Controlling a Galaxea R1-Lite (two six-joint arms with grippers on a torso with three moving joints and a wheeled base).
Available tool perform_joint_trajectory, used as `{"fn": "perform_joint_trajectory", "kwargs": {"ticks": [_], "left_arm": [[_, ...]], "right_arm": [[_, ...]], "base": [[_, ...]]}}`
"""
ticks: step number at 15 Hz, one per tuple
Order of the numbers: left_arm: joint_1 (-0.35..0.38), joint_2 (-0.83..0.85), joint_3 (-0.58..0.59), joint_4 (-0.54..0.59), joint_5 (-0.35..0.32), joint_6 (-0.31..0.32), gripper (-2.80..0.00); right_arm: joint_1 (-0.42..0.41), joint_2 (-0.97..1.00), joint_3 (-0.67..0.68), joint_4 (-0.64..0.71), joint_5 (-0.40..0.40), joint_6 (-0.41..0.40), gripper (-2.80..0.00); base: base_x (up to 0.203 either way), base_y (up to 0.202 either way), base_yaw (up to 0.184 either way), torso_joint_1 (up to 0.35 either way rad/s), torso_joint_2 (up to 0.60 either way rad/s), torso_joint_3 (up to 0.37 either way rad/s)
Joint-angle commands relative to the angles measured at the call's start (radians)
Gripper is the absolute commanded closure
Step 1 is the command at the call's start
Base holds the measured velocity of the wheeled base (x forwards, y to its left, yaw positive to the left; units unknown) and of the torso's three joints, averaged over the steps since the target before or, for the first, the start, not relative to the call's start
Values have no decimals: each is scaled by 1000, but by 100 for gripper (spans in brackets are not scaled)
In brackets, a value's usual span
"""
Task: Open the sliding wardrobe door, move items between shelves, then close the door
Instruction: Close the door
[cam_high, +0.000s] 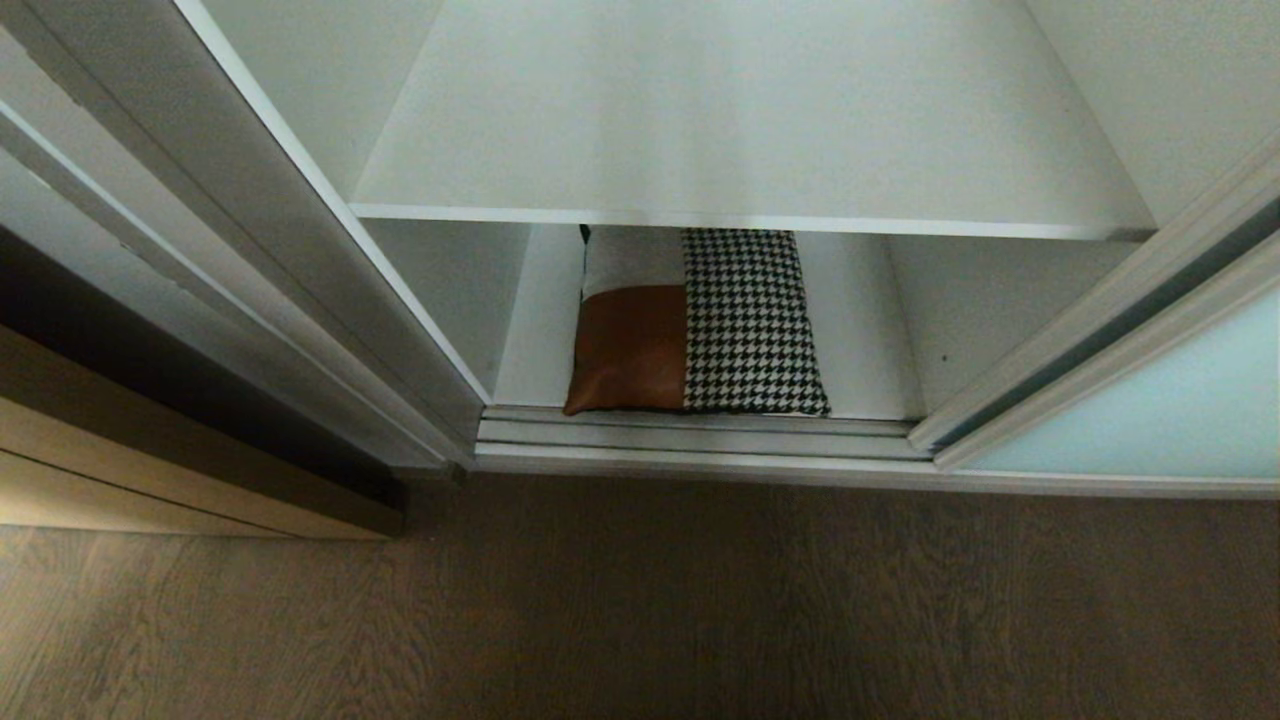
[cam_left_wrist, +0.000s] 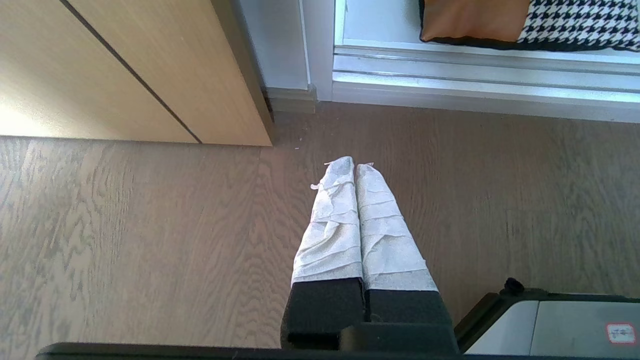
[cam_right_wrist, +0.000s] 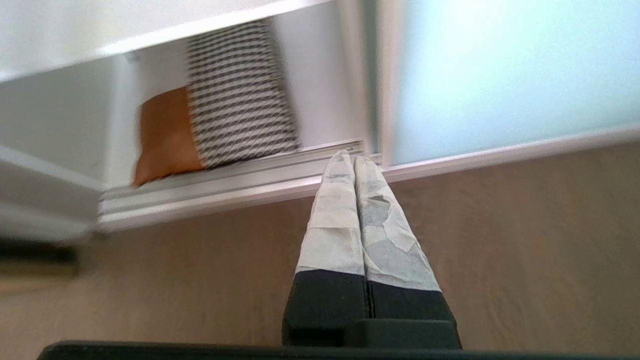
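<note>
Matt grained wood floor (cam_high: 700, 600); brushed silver metal track (cam_high: 700, 435). Frosted pale glass on the sliding wardrobe door (cam_high: 1150, 410), smooth matt white shelves (cam_high: 740, 130), and a cushion (cam_high: 690, 325) of houndstooth cloth and glossy rust leather.

wood-grain floor (cam_high: 640, 600): grey-brown planks, covering the near part of the scene and running up to the wardrobe's front. silver bottom track (cam_high: 700, 435): double-grooved rail lying along the floor at the wardrobe opening. white side panel (cam_high: 300, 200): upright wall on the left of the opening, meeting the track at its near end. tan wooden cabinet (cam_left_wrist: 135, 70): stands on the floor left of the wardrobe, light veneer with one thin dark seam across its face; its corner sits just beside a small grey skirting piece (cam_left_wrist: 290, 97) at the foot of the white panel.
</note>
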Motion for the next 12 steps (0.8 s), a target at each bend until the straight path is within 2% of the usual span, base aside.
{"fn": "perform_joint_trajectory", "kwargs": {"ticks": [1, 7, 12], "left_arm": [[0, 1, 2, 1, 0, 0, 0], [0, 0, 2, 1, 1, 0, 0], [0, 0, 2, -1, 0, 0, 0]], "right_arm": [[-1, 108, -69, 21, -62, 8, 0], [-3, 217, -135, 16, -214, 6, 0], [-31, 313, -170, -79, -227, 18, 0]], "base": [[0, 0, 0, 0, 0, 0], [0, 0, 0, 0, 0, 0], [0, 0, 0, 0, 0, 0]]}}
